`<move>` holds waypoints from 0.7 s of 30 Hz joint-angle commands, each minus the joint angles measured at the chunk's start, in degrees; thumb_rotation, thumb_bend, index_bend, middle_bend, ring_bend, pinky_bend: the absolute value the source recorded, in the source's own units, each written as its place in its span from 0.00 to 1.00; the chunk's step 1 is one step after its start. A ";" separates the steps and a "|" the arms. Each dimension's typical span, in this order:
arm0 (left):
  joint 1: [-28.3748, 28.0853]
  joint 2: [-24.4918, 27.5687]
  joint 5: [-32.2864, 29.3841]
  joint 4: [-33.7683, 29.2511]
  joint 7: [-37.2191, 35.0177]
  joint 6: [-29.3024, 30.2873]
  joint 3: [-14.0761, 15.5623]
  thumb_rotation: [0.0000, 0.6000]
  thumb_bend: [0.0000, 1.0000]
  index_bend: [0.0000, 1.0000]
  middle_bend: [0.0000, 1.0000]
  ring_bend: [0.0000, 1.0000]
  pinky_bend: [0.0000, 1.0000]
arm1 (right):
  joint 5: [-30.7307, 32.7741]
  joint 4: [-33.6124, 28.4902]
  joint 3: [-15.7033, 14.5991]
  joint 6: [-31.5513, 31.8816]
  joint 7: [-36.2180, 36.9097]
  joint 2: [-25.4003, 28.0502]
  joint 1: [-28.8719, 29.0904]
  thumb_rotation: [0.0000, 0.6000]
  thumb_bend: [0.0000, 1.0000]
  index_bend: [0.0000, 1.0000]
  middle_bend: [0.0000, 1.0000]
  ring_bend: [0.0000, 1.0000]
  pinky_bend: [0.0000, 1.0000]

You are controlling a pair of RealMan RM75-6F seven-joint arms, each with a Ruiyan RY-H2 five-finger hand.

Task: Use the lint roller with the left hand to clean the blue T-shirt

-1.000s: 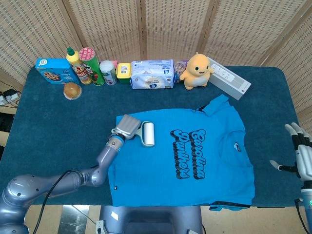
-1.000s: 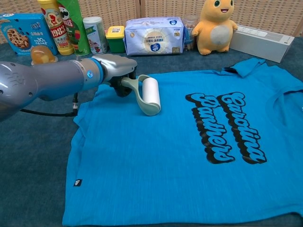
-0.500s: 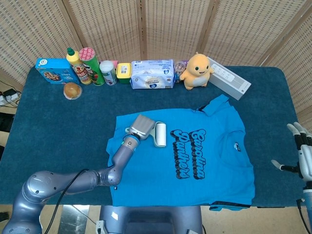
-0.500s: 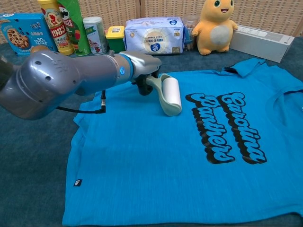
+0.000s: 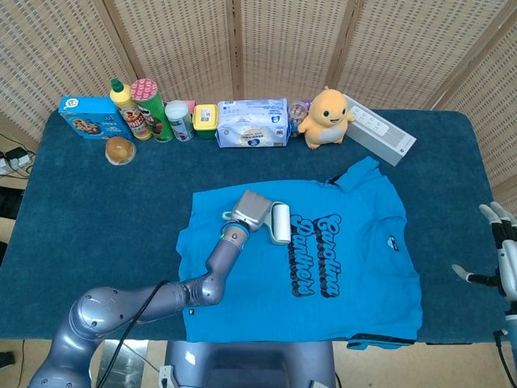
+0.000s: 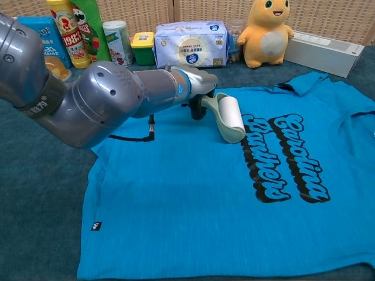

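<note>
The blue T-shirt (image 5: 323, 267) (image 6: 193, 193) lies flat on the table, with black lettering (image 5: 317, 255) (image 6: 281, 155) across its chest. My left hand (image 5: 252, 210) (image 6: 196, 88) grips the pale green handle of the lint roller. The white roller head (image 5: 280, 223) (image 6: 230, 115) rests on the shirt at the left edge of the lettering. My right hand (image 5: 505, 255) hangs past the table's right edge, fingers spread, holding nothing; the chest view does not show it.
Along the back edge stand a cookie box (image 5: 87, 115), a yellow bottle (image 5: 125, 105), a chips can (image 5: 150, 109), a small can (image 5: 179, 120), a yellow tub (image 5: 205, 120), a wipes pack (image 5: 252, 123), a yellow plush toy (image 5: 325, 119) and a white box (image 5: 378, 129). A bun (image 5: 119, 150) lies in front.
My left hand has pushed the lint roller to the right across the shirt, from near the hem to the edge of the lettering. The right hand has barely moved.
</note>
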 commanded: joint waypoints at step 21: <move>-3.97 -2.66 -4.05 5.36 5.45 -2.00 0.90 1.00 0.76 0.90 0.93 0.76 0.90 | -0.72 0.19 -0.08 0.37 2.00 0.66 -0.43 1.00 0.00 0.06 0.00 0.00 0.00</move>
